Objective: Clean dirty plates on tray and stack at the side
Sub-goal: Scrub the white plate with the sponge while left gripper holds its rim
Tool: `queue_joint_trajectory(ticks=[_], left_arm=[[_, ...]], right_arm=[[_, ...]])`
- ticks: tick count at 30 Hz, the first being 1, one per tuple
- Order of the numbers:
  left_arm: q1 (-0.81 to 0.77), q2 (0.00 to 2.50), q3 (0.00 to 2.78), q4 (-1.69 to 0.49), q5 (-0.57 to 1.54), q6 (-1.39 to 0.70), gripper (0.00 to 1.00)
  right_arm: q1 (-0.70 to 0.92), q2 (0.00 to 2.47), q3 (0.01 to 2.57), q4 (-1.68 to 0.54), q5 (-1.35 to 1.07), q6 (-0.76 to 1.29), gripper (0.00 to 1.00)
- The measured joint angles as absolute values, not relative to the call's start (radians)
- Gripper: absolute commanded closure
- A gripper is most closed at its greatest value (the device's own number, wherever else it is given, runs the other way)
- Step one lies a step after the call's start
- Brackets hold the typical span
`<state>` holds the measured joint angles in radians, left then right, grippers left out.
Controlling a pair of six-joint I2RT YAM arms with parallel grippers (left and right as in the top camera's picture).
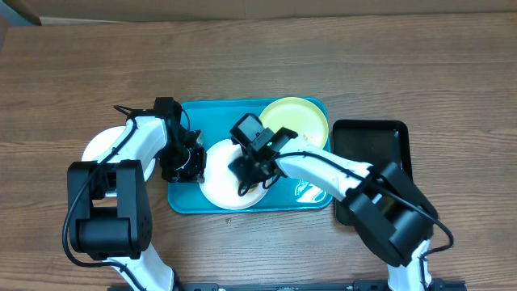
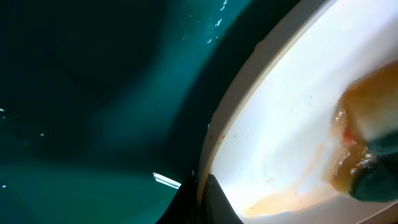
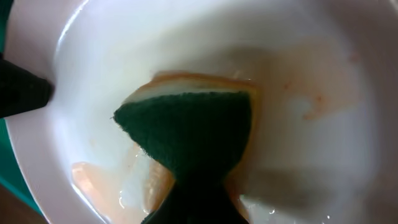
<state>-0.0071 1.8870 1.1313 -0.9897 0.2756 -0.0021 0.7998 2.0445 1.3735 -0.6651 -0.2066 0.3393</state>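
A white plate (image 1: 220,184) with orange sauce smears lies in the turquoise tray (image 1: 212,117). My left gripper (image 1: 191,164) is shut on its left rim; the left wrist view shows the fingers (image 2: 204,200) pinching the rim of the plate (image 2: 286,118) over the tray (image 2: 93,93). My right gripper (image 1: 250,168) is shut on a green-and-yellow sponge (image 3: 186,134) pressed onto the plate (image 3: 298,62). The sponge also shows in the left wrist view (image 2: 372,115). A pale yellow-green plate (image 1: 296,121) sits at the tray's far right corner. Another white plate (image 1: 100,146) lies on the table left of the tray.
A smaller black tray (image 1: 373,162) stands right of the turquoise tray, partly under my right arm. The wooden table (image 1: 258,56) stretches behind the trays. My left finger (image 3: 22,93) shows at the plate's edge in the right wrist view.
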Motion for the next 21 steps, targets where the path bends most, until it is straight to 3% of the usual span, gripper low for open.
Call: queue_joint_trajectory(ticks=[21], left_arm=[[-0.007,1.887,1.131,-0.989,0.274,-0.002,0.96]], right_arm=[[0.732,1.942,1.474,-0.805,-0.207,0.32,0.96]])
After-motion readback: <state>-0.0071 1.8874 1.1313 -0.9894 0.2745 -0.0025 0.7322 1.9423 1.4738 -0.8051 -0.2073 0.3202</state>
